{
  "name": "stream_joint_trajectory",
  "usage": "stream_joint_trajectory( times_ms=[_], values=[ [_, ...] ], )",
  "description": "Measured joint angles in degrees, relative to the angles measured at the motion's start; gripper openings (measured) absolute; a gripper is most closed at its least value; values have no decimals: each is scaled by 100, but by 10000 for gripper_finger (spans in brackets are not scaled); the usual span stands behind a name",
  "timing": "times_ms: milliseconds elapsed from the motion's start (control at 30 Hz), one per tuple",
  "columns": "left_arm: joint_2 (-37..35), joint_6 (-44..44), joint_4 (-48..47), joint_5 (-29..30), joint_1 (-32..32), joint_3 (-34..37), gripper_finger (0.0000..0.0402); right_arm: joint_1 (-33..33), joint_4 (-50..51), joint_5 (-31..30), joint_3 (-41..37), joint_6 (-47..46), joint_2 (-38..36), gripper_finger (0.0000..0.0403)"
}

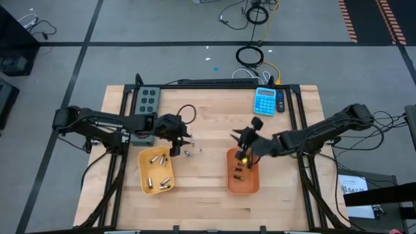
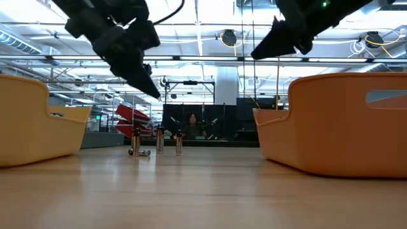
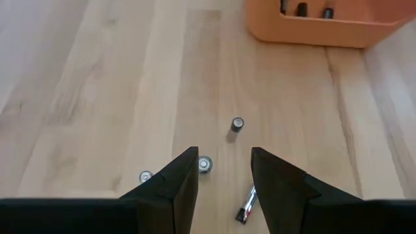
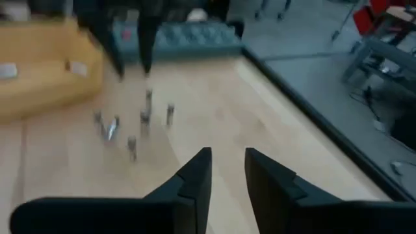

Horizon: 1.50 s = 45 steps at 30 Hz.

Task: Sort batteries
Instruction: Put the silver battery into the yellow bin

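Note:
A few small silvery batteries (image 1: 188, 153) stand or lie loose on the wooden table between the two trays. The left wrist view shows one upright battery (image 3: 237, 123), two more near the fingers (image 3: 205, 164) and one lying down (image 3: 246, 207). In the low view they stand in a row (image 2: 159, 141). My left gripper (image 1: 180, 140) (image 3: 224, 179) hovers open just above them and holds nothing. My right gripper (image 1: 244, 142) (image 4: 227, 166) is open and empty above the far end of the orange tray (image 1: 242, 175). Several batteries lie in the yellow tray (image 1: 157, 172), and several dark ones in the orange tray.
A grey power strip (image 1: 147, 99) and a blue calculator (image 1: 264, 100) lie near the table's far edge. The yellow tray (image 2: 38, 121) and the orange tray (image 2: 343, 121) flank the loose batteries. Bare wood lies between the trays and along the near edge (image 1: 201, 201).

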State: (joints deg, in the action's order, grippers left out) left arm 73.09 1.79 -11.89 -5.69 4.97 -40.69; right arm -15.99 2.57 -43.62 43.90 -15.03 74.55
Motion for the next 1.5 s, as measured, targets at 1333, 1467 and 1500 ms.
stream_joint_trajectory(
  times_ms=[1333, 1467, 1500],
  values=[
    [2813, 1998, -2402, 594, -158, -2327, 180, -145, 456, 15, -309, -430, -416, 80],
    [2928, 1997, -2305, 621, -158, -2327, 177, -168, 461, 14, -309, -486, -416, 80],
    [2956, 1997, -2305, 623, -158, -2327, 173, -183, 459, 11, -309, -487, -416, 80]
  ],
)
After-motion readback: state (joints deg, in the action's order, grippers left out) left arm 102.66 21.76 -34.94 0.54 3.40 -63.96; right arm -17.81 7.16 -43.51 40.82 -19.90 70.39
